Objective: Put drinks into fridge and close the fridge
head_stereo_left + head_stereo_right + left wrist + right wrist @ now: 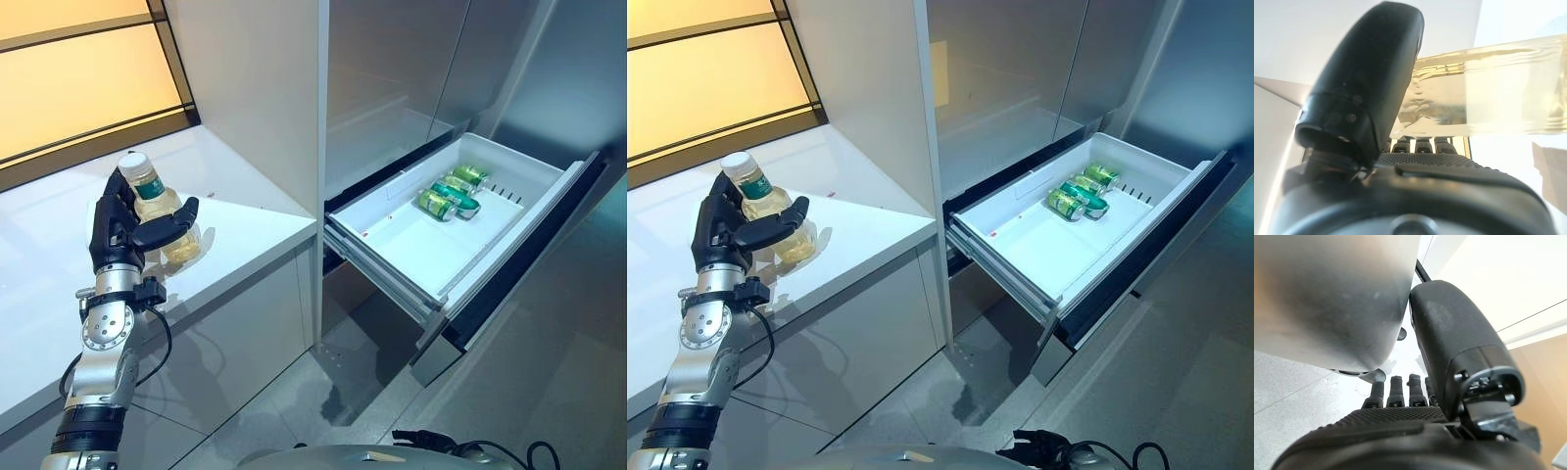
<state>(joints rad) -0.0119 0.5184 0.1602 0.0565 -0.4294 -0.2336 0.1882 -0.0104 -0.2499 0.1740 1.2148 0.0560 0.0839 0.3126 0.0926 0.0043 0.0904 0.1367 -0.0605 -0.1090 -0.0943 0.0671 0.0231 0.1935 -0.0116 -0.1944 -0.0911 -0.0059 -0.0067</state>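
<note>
L hand (pixel 122 227) open around clear plastic bottle of pale yellow drink (pixel 162 211) on glossy white counter (pixel 245 230). R hand (pixel 1459 357): fingers straight, empty. White fridge drawer (pixel 392 245) open w/ green cans (pixel 449 194).

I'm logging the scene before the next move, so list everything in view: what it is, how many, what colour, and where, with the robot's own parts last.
Clear plastic bottle of pale yellow drink: one, white cap, green label band, upright on the white counter, between the left hand's open fingers.
Green drink cans: three as far as I can tell, lying on their sides together at the far end of the drawer.
White fridge drawer: one, pulled open, low in the grey fridge.
Grey fridge front: one, tall, above the drawer.
White counter: one, left of the fridge.
Left hand: dark, open round the bottle.
Right hand: dark, seen in its wrist view and at the bottom edge of both eye views, holding nothing.
</note>
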